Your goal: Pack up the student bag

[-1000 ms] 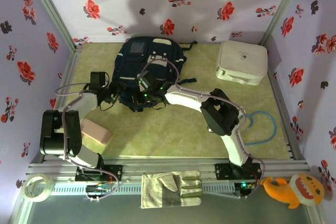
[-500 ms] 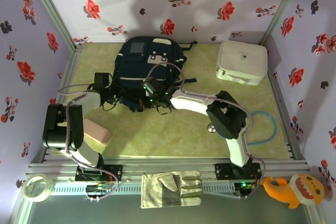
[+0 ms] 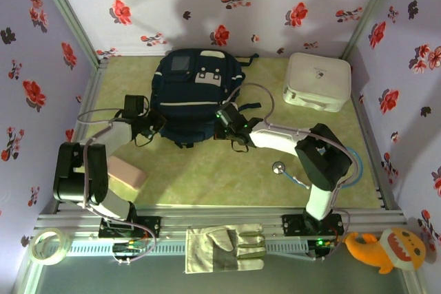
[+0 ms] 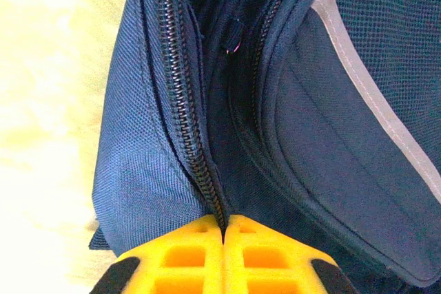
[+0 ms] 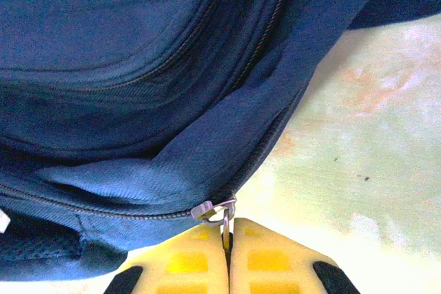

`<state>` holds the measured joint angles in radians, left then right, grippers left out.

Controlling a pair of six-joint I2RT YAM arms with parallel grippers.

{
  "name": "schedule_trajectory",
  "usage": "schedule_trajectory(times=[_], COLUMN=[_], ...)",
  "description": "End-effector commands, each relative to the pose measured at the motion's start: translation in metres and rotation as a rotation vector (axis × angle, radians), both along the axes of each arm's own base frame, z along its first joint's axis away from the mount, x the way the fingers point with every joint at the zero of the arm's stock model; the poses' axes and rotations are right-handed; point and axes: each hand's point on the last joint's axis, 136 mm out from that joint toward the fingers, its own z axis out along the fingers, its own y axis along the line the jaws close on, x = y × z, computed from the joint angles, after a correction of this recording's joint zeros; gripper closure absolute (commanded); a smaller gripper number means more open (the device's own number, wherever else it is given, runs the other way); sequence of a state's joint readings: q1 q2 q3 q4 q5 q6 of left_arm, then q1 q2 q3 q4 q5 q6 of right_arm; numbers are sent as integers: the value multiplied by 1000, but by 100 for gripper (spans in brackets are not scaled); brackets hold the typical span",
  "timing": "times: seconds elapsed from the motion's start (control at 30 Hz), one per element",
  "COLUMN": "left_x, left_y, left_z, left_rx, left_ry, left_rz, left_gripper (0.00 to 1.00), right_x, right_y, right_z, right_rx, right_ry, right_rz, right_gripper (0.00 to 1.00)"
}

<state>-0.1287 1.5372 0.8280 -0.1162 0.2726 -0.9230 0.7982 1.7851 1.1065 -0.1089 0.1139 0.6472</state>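
backpack (image 3: 196,91) flat, long axis near-to-far (grey panel (image 3: 180,63) far) | left end effector (image 4: 224,228) pinching its zip edge | right end effector (image 5: 227,231) clamping zip pull (image 5: 215,210)

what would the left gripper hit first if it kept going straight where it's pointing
The student bag: the left gripper is shut on its zipper edge, so it would likely press straight into the navy fabric behind.

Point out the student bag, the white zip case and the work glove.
student bag (image 3: 195,91): top external view, navy front panel.
white zip case (image 3: 317,79): top external view, lid centre.
work glove (image 3: 226,248): top external view, palm.
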Motion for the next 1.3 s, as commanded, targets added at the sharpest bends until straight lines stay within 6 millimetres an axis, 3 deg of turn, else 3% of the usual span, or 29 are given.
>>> schedule_trajectory(times=[0.0,0.13,0.33,0.47,0.67,0.73,0.93,1.13,1.27], left_x=[-4,-8,-21,-26,-31,-31,-38,-30,-40], left_y=[23,14,-31,-71,-134,-144,-158,-162,-168], left_z=[4,25,59,68,72,69,58,58,48], left_rx=[116,169,265,338,441,464,531,580,534], left_ry=[-16,-62,-162,-253,-453,-490,-630,-661,-626], left_rz=[17,-94,-376,-594,-930,-999,-1238,-1309,-1413], left_gripper=[93,76,47,35,36,38,43,44,47], right_x=[11,8,-1,-1,-1,-2,-5,-7,-6], right_y=[-26,2,37,41,31,29,24,25,25], right_z=[15,31,57,65,73,74,77,78,78], right_rx=[-56,27,185,215,247,257,273,288,295], right_ry=[-44,-58,-75,-89,-116,-115,-118,-111,-106], right_rz=[-72,52,197,212,197,197,202,215,210], right_gripper=[100,100,100,100,100,100,100,100,100])
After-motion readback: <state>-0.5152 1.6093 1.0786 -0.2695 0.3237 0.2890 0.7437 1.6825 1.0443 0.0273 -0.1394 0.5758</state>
